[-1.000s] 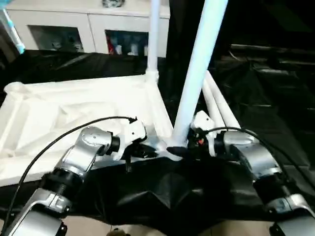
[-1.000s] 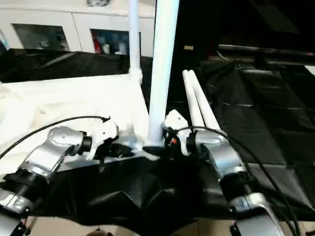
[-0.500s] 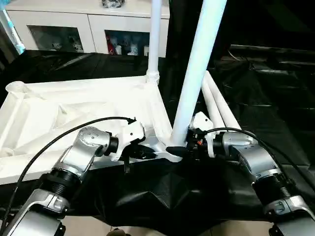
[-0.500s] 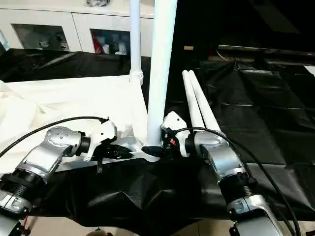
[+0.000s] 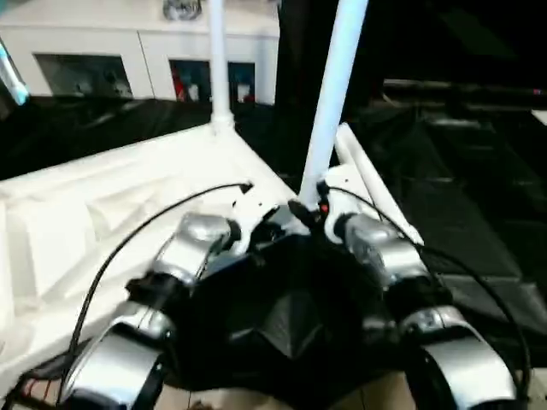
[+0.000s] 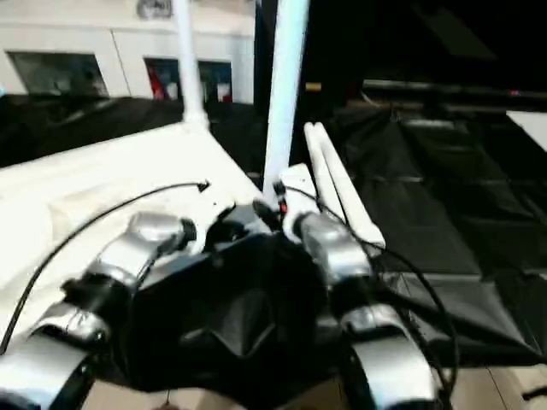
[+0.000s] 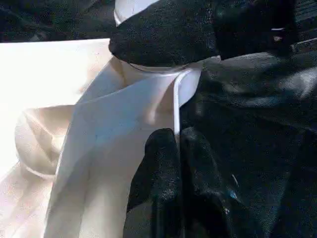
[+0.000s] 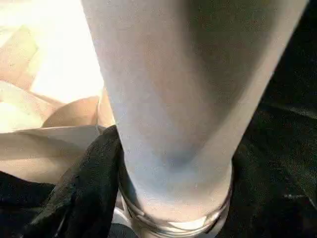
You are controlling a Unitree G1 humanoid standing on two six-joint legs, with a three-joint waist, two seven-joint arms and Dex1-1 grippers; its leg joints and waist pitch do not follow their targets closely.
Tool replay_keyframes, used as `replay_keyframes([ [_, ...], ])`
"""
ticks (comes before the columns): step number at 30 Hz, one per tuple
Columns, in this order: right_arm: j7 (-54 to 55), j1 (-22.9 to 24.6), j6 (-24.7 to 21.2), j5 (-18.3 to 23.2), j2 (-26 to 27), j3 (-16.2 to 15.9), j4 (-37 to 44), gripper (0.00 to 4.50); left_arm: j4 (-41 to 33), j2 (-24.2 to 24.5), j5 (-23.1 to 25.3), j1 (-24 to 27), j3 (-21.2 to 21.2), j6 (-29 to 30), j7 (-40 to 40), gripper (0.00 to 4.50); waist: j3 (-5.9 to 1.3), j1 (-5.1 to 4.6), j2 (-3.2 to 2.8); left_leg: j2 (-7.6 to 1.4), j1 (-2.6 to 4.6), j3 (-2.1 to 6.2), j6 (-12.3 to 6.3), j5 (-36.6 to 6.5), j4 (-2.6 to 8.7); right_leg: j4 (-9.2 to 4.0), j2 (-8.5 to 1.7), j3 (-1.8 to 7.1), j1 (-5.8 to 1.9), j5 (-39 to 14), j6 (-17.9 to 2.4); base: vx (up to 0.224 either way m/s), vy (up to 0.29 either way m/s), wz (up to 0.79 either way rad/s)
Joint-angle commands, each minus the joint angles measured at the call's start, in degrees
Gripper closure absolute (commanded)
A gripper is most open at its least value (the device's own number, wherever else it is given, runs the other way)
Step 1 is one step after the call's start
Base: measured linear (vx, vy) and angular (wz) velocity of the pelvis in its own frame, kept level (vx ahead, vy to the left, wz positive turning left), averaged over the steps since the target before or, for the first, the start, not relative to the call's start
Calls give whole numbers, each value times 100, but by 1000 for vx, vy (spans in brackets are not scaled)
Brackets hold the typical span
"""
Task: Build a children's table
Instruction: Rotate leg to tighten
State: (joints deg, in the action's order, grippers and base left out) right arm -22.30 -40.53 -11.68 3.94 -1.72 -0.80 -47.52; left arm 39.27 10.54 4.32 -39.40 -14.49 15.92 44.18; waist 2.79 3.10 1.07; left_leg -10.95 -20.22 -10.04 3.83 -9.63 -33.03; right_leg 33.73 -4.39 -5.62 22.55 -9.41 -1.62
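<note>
Tabletop, white plastic with its ribbed underside facing up, lies on a work surface draped in black sheeting and takes up the left part of the head views. Behind it stands a white cabinet with glass doors.

On the left, the left gripper has its 2 black fingers pressed together on the thin white edge of the tabletop close to the near corner, pinching that rim. Its silver forearm reaches in from the lower left, with a black cable looping over it.

At the far corner of the tabletop, 1 leg stands upright in its round socket.

Further right, at the near corner, a 2nd leg rises from its socket, leaning slightly to the right toward its top. The right gripper is at the base of this leg: in its wrist view 1 black finger lies against the side of the tube just above the socket ring, and the jaws stand wide around the tube. Whether they actually squeeze it cannot be told.

Right of that corner, 2 more legs lie side by side on the black sheeting, touching one another and running away from the robot.
</note>
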Motion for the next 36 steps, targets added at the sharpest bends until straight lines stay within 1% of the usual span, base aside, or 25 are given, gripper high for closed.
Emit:
replay_keyframes([
  [1, -571, 38, -175, 182, 330, -210, -97, 107, -192, -191, -87, -143, -166, -384, 155, 450, -361, 13, -8, -213, 21, 84, -111, -1591, 378, -477, -442, 315, -241, -2079, -779, 0, 0, 0],
  [2, -727, 44, -152, 191, 279, -237, -45, 81, -243, -141, -131, -94, -176, -450, 296, 450, -362, 25, -8, -210, 17, 84, -136, -1546, 378, -472, -444, 315, -247, -2008, -803, 0, 0, 0],
  [3, -768, 38, -125, 184, 263, -248, -48, 81, -248, -126, -143, -82, -177, -473, 340, 450, -365, 29, -13, -215, 10, 75, -157, -1474, 375, -452, -443, 319, -253, -1881, -851, 0, 0, 0],
  [4, -930, 57, -11, 109, 153, -353, 17, 60, -308, -48, -165, -14, -200, -551, 510, 450, -374, 36, -13, -213, -3, 71, -159, -1397, 365, -432, -448, 322, -269, -1769, -895, 0, 0, 0],
  [6, -1136, 99, 139, 23, 11, -466, 92, 56, -371, 36, -187, 59, -199, -543, 657, 450, -376, 33, -10, -215, -17, 64, -197, -1318, 358, -412, -441, 324, -272, -1623, -955, 0, 0, 0],
  [9, -1558, 176, 294, -25, -175, -594, 195, 56, -429, 144, -218, 141, -196, -627, 869, 450, -372, 48, -17, -229, -4, 55, -227, -1308, 350, -405, -440, 322, -269, -1541, -1035, 0, 0, 0],
  [10, -1961, 292, 364, -40, -366, -706, 394, 56, -498, 264, -257, 218, -212, -702, 1090, 450, -366, 58, -22, -233, -4, 54, -243, -1308, 356, -408, -437, 324, -264, -1527, -1032, 0, 0, 0],
  [11, -1969, 295, 364, -40, -370, -708, 398, 56, -500, 267, -257, 220, -212, -704, 1095, 450, -367, 64, -19, -238, -1, 56, -249, -1314, 358, -407, -438, 324, -269, -1527, -1024, 0, 0, 0],
  [12, -2189, 364, 367, -35, -469, -750, 527, 56, -545, 339, -280, 267, -228, -805, 1238, 450, -365, 57, -58, -241, -2, 63, -246, -1357, 363, -398, -436, 327, -264, -1531, -1047, 0, 0, 0],
  [13, -2752, 547, 358, 26, -744, -854, 863, 56, -681, 532, -345, 386, -275, -916, 1606, 450, -358, 62, -46, -236, 0, 57, -248, -1425, 361, -421, -431, 322, -272, -1614, -1020, 0, 0, 0],
  [14, -2952, 613, 354, 59, -841, -887, 982, 56, -732, 605, -366, 430, -297, -966, 1743, 450, -353, 86, -41, -247, 5, 60, -256, -1444, 366, -427, -434, 322, -276, -1649, -993, 0, 0, 0],
  [15, -2952, 613, 354, 59, -841, -887, 982, 56, -732, 605, -366, 430, -297, -966, 1743, 450, -354, 101, -42, -253, -7, 56, -277, -1441, 367, -410, -429, 326, -277, -1647, -982, 0, 0, 0],
  [17, -3338, 739, 347, 163, -1038, -951, 1231, 56, -818, 740, -386, 508, -318, -982, 1976, 450, -346, 113, -47, -259, -3, 56, -255, -1484, 374, -420, -435, 322, -268, -1752, -971, 0, 0, 0],
  [18, -3338, 739, 347, 163, -1038, -951, 1231, 56, -818, 740, -386, 508, -318, -982, 1976, 450, -345, 119, -51, -264, 16, 57, -222, -1546, 376, -431, -433, 322, -250, -1873, -957, 0, 0, 0],
  [19, -3467, 786, 310, 214, -1104, -970, 1332, 56, -858, 787, -415, 546, -320, -1022, 2087, 450, -334, 120, -50, -258, 15, 65, -189, -1606, 384, -446, -433, 319, -249, -1996, -943, 0, 0, 0],
  [20, -3613, 846, 276, 268, -1188, -990, 1462, 56, -918, 848, -448, 590, -314, -998, 2204, 450, -335, 126, -59, -259, 22, 63, -173, -1627, 382, -450, -437, 324, -242, -2023, -933, 0, 0, 0],
  [21, -3766, 906, 224, 322, -1277, -1011, 1592, 56, -977, 913, -491, 637, -308, -1007, 2334, 450, -336, 133, -50, -262, 17, 62, -172, -1610, 384, -442, -433, 328, -247, -1978, -931, 0, 0, 0],
  [22, -3977, 1008, 163, 362, -1417, -1047, 1804, 73, -1069, 1029, -552, 710, -301, -978, 2521, 450, -348, 151, -52, -270, 22, 64, -187, -1561, 382, -427, -436, 333, -253, -1858, -953, 0, 0, 0],
  [24, -4012, 1038, 142, 355, -1450, -1053, 1860, 73, -1101, 1076, -580, 736, -303, -970, 2594, 450, -343, 175, -53, -273, 15, 54, -217, -1508, 382, -412, -425, 332, -244, -1745, -987, 0, 0, 0],
  [25, -4084, 1101, 108, 357, -1491, -1056, 1968, 85, -1151, 1143, -619, 781, -296, -973, 2714, 450, -348, 180, -41, -260, 16, 45, -209, -1488, 375, -416, -422, 331, -244, -1765, -991, 0, 0, 0],
  [26, -4111, 1120, 96, 369, -1497, -1055, 1997, 100, -1168, 1159, -635, 796, -292, -960, 2763, 450, -349, 190, -43, -257, 13, 51, -203, -1476, 375, -409, -424, 330, -251, -1773, -978, 0, 0, 0],
  [27, -4114, 1122, 95, 370, -1497, -1055, 1999, 111, -1169, 1160, -636, 797, -292, -959, 2767, 450, -342, 193, -47, -268, 22, 52, -198, -1494, 381, -416, -430, 331, -238, -1833, -975, 0, 0, 0],
  [28, -4169, 1158, 63, 395, -1507, -1059, 2062, 113, -1212, 1182, -662, 824, -292, -921, 2847, 450, -343, 189, -44, -265, 23, 54, -178, -1509, 382, -425, -431, 330, -238, -1877, -967, 0, 0, 0],
  [31, -4252, 1233, -45, 453, -1534, -1117, 2205, 149, -1297, 1212, -670, 867, -300, -872, 2894, 450, -336, 194, -40, -258, 18, 56, -162, -1531, 384, -433, -430, 331, -240, -1983, -914, 0, 0, 0],
  [36, -4107, 1250, -121, 401, -1438, -1150, 2145, 177, -1228, 1141, -595, 843, -267, -820, 2667, 450, -339, 185, -40, -257, 21, 61, -140, -1521, 384, -433, -432, 330, -236, -1973, -915, 0, 0, 0],
])
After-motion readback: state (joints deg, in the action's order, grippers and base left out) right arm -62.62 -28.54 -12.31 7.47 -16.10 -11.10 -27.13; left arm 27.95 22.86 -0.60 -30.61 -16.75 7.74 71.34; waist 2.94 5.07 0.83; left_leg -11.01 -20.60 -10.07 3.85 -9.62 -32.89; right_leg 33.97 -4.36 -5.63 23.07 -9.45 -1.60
